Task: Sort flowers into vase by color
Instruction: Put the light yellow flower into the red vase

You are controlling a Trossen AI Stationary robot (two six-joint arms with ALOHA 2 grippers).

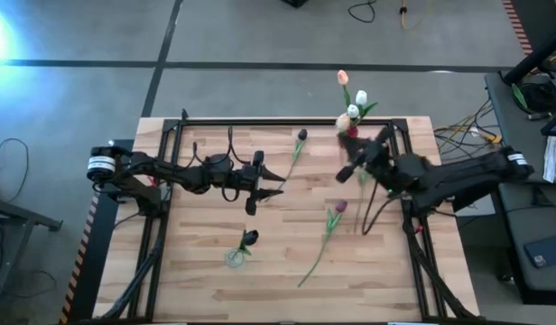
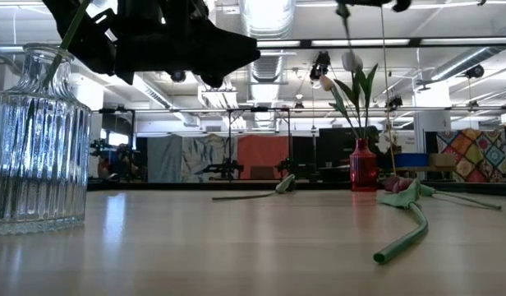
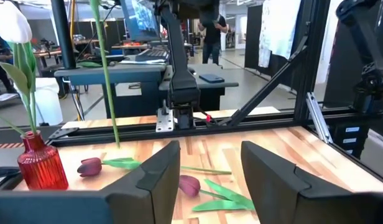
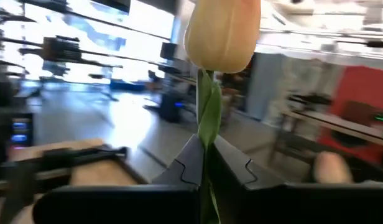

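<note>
The right gripper (image 4: 204, 163) is clamped on the thin green stem of a peach-headed artificial tulip (image 4: 222, 34), held near the small red glass vase (image 1: 351, 132) at the far right edge of the wooden table (image 1: 206, 289). That vase holds pale tulips (image 1: 359, 99). The left gripper (image 3: 209, 168) hovers over the table's middle-left with its fingers apart and nothing between them. A ribbed clear glass vase (image 2: 35, 148) stands near the front, with 1 dark maroon tulip (image 1: 249, 237) in it. 3 more maroon tulips lie loose on the wood: 1 near the far edge (image 1: 301, 136), 1 in the middle (image 1: 339, 207), and 1 (image 3: 89, 166) lying just beside the red vase.
</note>
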